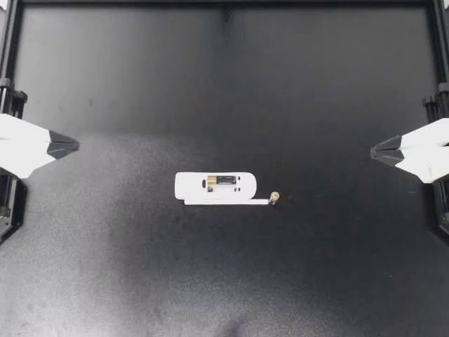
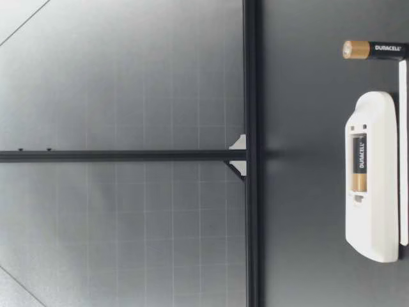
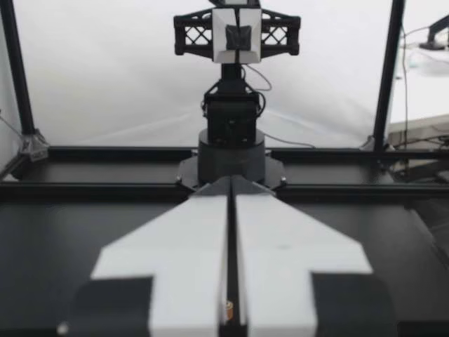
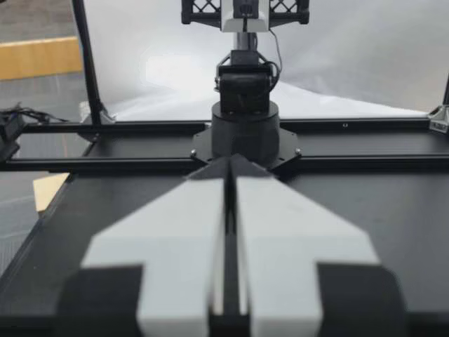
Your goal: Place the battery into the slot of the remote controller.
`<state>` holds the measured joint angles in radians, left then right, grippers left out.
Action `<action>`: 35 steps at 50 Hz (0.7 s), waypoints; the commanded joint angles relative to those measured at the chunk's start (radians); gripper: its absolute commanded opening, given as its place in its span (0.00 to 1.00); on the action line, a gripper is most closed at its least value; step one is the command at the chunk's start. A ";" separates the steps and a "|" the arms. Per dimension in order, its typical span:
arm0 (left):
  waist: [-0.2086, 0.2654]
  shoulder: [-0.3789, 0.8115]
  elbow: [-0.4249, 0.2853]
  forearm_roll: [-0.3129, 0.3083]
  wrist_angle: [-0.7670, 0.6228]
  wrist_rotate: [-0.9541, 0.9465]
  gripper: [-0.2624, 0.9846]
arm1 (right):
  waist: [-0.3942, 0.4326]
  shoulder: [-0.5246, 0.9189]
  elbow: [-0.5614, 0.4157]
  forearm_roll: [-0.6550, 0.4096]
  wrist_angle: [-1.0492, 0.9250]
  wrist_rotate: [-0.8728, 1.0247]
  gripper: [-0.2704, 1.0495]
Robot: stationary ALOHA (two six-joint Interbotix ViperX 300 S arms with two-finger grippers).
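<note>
Squarely at the middle of the black table (image 1: pixel 224 84) lies the white remote controller (image 1: pixel 214 186), back up and slot uncovered. The slot holds a seated battery (image 1: pixel 221 182), lying lengthwise with its copper end to the left. A loose battery (image 1: pixel 274 197) stands upright on the table just off the remote's right end, copper end up. In the low view, both cells show white lettering on a black band. A thin white strip (image 1: pixel 228 202) lies flat along the remote's long edge, its right tip just beside the loose battery. I see my left claw (image 1: pixel 74 145) and my right claw (image 1: pixel 375 149) at the table's left and right sides, well apart from everything. Each has its fingers pressed together, gripping nothing.
</note>
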<state>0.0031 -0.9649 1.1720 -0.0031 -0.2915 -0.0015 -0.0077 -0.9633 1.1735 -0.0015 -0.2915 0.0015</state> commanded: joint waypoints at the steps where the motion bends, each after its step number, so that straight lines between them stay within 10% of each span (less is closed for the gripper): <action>1: 0.012 0.006 -0.011 0.000 -0.028 0.006 0.10 | -0.003 0.009 -0.020 -0.002 -0.012 0.002 0.08; 35: 0.012 0.014 0.026 -0.002 -0.081 0.006 0.07 | -0.028 0.499 -0.308 0.008 0.405 0.052 0.08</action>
<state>0.0138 -0.9618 1.2103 -0.0015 -0.3620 0.0061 -0.0276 -0.5077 0.9342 0.0046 0.0276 0.0522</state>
